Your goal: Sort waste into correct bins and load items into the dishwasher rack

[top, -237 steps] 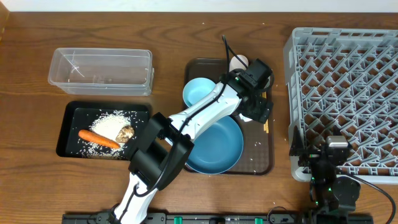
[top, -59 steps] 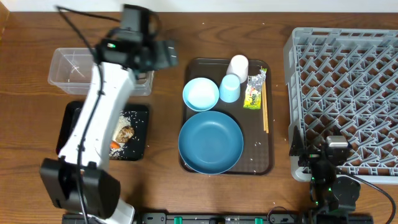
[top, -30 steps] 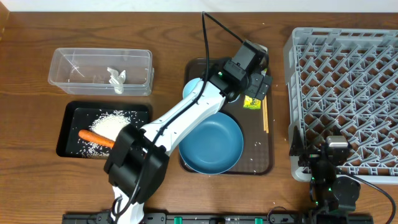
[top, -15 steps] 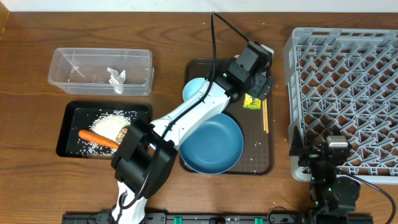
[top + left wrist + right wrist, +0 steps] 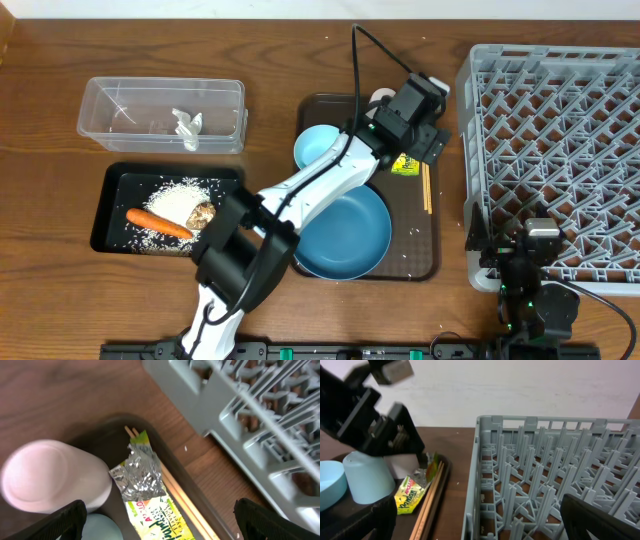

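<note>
My left gripper [image 5: 418,140] hangs open over the back right of the brown tray. The green-yellow snack wrapper [image 5: 150,495] lies below, between its spread fingers [image 5: 60,522], untouched. Thin wooden chopsticks [image 5: 176,496] lie along the wrapper's right side. A white cup [image 5: 55,477] and a light-blue cup [image 5: 367,480] stand just left of it. The small light-blue bowl [image 5: 318,148] and dark-blue plate [image 5: 345,235] share that tray. My right gripper [image 5: 525,245] rests open at the grey rack's [image 5: 555,150] front left corner, holding nothing.
The clear tub [image 5: 115,100] at the back left holds a crumpled tissue [image 5: 185,125]. In front of it, the black tray [image 5: 110,225] holds a carrot [image 5: 158,222], rice [image 5: 180,197] and a brown lump [image 5: 203,213]. The left arm crosses the plate diagonally.
My left gripper has shifted a little to the right over the brown tray, closer above the wrapper. The right arm has not moved.
</note>
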Controlling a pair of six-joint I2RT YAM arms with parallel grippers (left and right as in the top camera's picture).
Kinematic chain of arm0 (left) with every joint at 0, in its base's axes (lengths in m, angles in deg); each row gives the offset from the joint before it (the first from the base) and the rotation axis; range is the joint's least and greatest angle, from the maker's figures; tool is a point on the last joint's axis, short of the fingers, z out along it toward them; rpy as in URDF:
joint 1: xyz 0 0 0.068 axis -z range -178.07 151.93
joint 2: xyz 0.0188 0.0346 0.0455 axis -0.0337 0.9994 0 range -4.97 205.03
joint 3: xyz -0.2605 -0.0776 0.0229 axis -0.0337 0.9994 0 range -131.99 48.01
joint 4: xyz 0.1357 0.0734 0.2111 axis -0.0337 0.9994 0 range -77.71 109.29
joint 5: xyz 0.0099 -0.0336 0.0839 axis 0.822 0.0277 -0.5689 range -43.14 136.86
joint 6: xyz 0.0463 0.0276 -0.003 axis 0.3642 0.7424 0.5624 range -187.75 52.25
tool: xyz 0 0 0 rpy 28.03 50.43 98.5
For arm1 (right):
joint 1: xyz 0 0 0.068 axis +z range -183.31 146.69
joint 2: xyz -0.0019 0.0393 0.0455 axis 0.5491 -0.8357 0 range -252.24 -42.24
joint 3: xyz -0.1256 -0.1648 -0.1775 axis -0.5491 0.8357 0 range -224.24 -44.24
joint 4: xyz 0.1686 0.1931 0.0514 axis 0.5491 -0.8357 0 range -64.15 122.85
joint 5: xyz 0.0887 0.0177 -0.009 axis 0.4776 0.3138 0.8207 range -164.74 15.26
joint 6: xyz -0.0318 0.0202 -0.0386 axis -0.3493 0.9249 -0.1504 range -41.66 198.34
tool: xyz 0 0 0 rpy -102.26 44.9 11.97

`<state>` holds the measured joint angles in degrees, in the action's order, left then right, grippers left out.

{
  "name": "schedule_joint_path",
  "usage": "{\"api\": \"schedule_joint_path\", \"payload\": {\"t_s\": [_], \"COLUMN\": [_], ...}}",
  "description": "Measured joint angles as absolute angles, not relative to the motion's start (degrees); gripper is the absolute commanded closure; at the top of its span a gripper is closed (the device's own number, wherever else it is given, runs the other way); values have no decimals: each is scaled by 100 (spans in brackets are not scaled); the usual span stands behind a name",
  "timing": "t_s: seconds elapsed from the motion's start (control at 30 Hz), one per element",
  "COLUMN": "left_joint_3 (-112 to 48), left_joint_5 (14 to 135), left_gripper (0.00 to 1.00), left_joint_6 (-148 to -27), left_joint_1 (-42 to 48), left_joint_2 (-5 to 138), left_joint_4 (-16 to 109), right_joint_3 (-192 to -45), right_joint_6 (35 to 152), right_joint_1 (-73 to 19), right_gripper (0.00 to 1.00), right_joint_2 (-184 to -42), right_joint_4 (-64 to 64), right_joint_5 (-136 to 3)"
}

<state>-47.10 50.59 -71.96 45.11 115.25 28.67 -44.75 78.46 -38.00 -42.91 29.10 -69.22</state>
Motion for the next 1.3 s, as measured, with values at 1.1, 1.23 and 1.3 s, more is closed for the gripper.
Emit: {"api": "schedule_joint_path", "payload": {"t_s": [1.1, 1.23, 1.3], "left_joint_3": [-4710, -4710, -4710], "left_joint_5": [5421, 5421, 5421], "left_gripper": [5, 6, 8], "left_joint_6": [-7194, -7196, -7200], "left_joint_1": [4535, 4535, 4535], "left_joint_2": [12247, 12397, 12415], "left_joint_4": [2078, 1947, 1903], "right_joint_3": [-4475, -4475, -4475], "right_joint_6": [7846, 7848, 7846], "right_joint_1": [-3800, -3800, -3800], "right_gripper": [1, 1, 1], "right_joint_2": [-4291, -4291, -4291], "right_joint_4": [2910, 2912, 2910], "right_joint_5": [-6920, -6922, -6922]}}
